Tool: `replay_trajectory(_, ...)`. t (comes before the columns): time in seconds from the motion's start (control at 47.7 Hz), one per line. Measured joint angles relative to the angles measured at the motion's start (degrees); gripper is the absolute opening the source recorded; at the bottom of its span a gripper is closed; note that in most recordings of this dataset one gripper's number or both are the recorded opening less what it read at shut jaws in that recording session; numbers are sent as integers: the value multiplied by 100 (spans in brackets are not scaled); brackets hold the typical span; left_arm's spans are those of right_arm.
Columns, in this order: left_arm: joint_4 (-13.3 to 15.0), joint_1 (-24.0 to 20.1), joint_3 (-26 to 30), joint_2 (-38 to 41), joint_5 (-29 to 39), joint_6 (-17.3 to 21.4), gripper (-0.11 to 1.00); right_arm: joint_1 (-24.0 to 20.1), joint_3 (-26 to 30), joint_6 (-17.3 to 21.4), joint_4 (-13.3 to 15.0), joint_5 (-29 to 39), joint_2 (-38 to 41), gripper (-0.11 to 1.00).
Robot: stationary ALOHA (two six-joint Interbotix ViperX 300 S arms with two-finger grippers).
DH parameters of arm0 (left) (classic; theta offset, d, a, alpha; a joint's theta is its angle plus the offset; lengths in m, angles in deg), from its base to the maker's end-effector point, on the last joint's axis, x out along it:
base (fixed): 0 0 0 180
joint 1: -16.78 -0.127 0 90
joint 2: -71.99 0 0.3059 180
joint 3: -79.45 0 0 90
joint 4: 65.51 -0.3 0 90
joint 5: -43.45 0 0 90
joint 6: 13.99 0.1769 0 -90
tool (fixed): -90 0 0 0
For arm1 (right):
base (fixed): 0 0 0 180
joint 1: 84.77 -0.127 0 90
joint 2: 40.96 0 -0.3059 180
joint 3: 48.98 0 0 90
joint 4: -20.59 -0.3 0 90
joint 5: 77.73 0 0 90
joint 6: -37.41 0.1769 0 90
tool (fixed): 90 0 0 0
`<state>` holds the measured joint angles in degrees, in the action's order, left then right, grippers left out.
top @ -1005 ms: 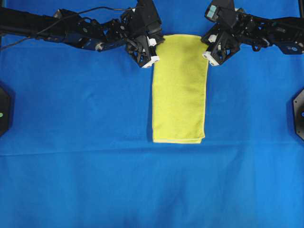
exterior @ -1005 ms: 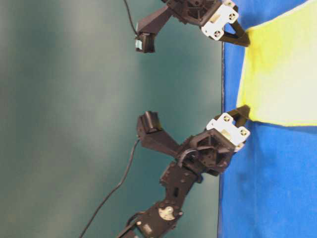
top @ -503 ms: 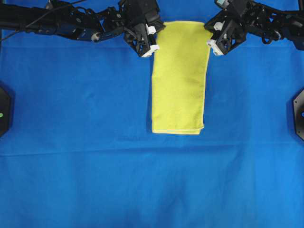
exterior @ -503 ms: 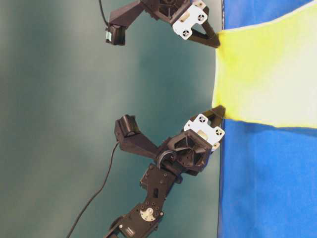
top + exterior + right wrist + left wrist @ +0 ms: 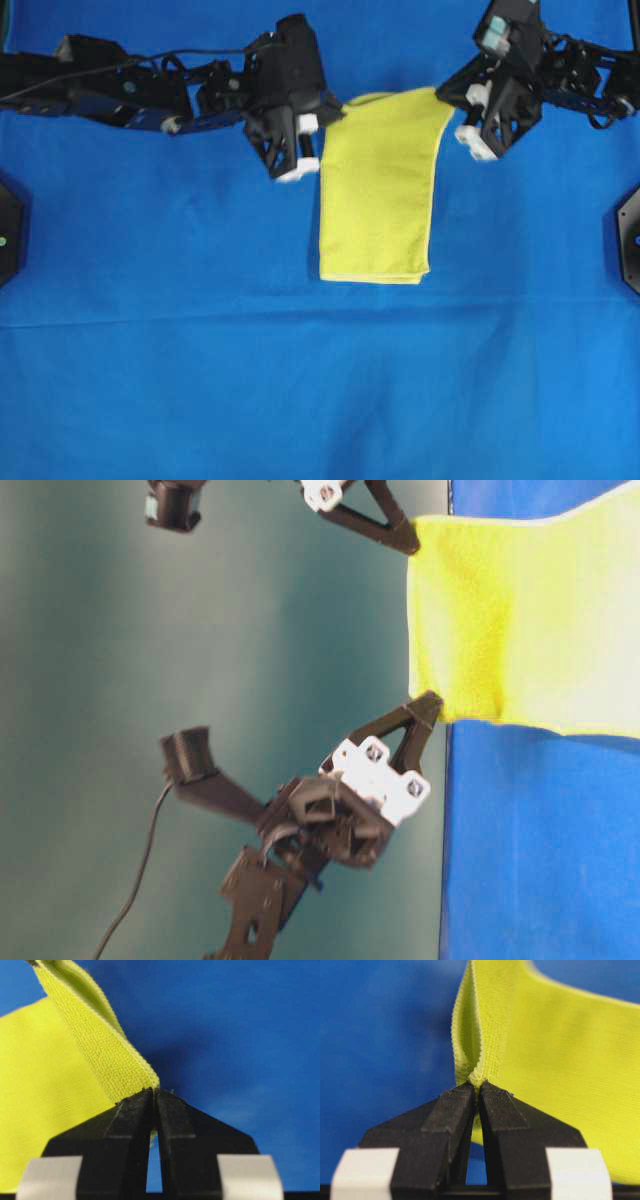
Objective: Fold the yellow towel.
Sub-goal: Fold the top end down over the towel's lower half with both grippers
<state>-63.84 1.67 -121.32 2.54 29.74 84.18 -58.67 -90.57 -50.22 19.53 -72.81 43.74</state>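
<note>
Overhead exterior: I see both end effectors, left (image 5: 318,140) and right (image 5: 452,100), pinching yellow towel (image 5: 378,195) corners thinly; uneven travel could slip a corner or skew my fold.

Left tool (image 5: 476,1091) pinched tight on the yellow towel (image 5: 560,1075): both black fingers (image 5: 451,1110) meet at the tips, a doubled hem edge clamped between them. From the pinch, the hem runs up toward 12 o'clock as two layers with a narrow gap. The rest of the cloth spreads out toward 2–4 o'clock, ribbed weave visible. Blue table (image 5: 385,1035) fills 9–11 o'clock, blurred. White blocks sit at the finger bases, at 7 and 5 o'clock.
</note>
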Motion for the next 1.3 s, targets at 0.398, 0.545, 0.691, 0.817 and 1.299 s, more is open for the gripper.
replay_trajectory(0.398,0,1213,-343,-176,431,-483,4,-1450,-220,9,-606,334,-167,3)
replay_trajectory(0.545,0,1538,-343,-88,483,-703,4,-1775,-290,0,-791,325,-44,3)
replay_trajectory(0.691,0,1679,-334,185,466,-756,4,-1907,-352,9,-932,97,281,3)
replay_trajectory(0.817,0,1679,-290,352,396,-773,4,-1960,-360,9,-1020,-114,563,3)
replay_trajectory(1.299,0,1740,-246,378,378,-765,12,-2171,-360,0,-1143,-149,703,4)
